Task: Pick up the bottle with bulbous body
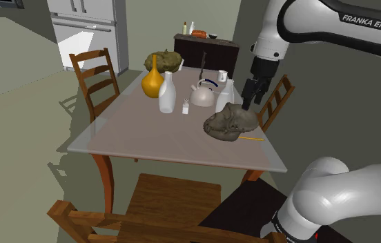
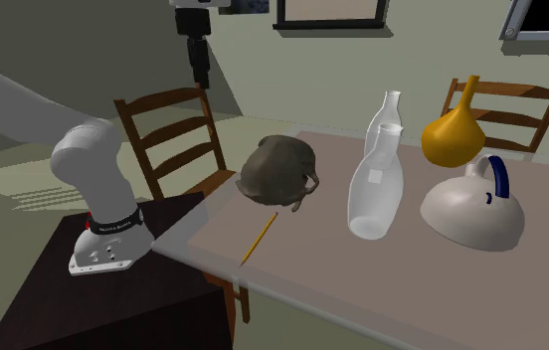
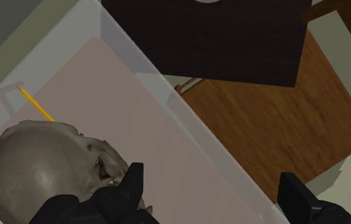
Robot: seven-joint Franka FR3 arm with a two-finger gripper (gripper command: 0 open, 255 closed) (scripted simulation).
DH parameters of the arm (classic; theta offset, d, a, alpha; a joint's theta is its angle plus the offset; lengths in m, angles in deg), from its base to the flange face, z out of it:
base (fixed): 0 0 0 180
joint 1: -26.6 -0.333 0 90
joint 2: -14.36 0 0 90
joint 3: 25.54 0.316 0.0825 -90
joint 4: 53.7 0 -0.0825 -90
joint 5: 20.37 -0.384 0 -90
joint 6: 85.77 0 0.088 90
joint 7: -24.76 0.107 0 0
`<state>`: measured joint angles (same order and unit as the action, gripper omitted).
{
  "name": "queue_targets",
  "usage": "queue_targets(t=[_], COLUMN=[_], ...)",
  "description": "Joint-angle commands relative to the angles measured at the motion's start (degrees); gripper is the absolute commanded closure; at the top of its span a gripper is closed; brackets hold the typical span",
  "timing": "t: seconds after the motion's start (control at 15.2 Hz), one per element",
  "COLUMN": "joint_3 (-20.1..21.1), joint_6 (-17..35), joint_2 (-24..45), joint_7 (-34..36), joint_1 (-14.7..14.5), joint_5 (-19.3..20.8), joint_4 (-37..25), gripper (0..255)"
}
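The bulbous bottle [image 1: 153,81] is orange-yellow with a round body and a thin neck. It stands upright at the table's far left in the shoulder view, and at the far right, bottle [image 2: 454,134], in the second exterior view. My black gripper [image 1: 250,102] hangs over the opposite side of the table, above a grey-brown skull, well apart from the bottle. In the wrist view the gripper [image 3: 212,197] is open, its fingers [image 3: 133,181] wide apart with nothing between them, above the table edge [image 3: 187,108] beside the skull [image 3: 37,168].
Between gripper and bottle stand two pale bottles [image 1: 167,93] [image 1: 227,95], a kettle [image 1: 203,93] with a blue handle and a small shaker [image 1: 186,107]. A yellow pencil [image 1: 251,139] lies by the skull. Wooden chairs [image 1: 99,72] [image 1: 277,100] [image 1: 161,200] ring the table.
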<state>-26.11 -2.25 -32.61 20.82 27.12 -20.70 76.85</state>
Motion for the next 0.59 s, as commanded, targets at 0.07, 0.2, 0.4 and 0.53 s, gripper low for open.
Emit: queue_targets(t=[0.07,0.2,0.4,0.53], joint_3=[-0.9,-2.8,-5.5,-7.3], joint_6=[0.9,2.7,5.2,6.7], joint_2=[1.4,4.4,9.1,12.5], joint_7=[-1.0,-3.1,-6.0,-8.0], joint_1=[0.3,0.7,1.3,1.6], joint_5=[0.7,2.0,3.5,4.2], joint_4=[-0.6,-2.0,-4.5,-6.6], gripper=[0,0,0,0])
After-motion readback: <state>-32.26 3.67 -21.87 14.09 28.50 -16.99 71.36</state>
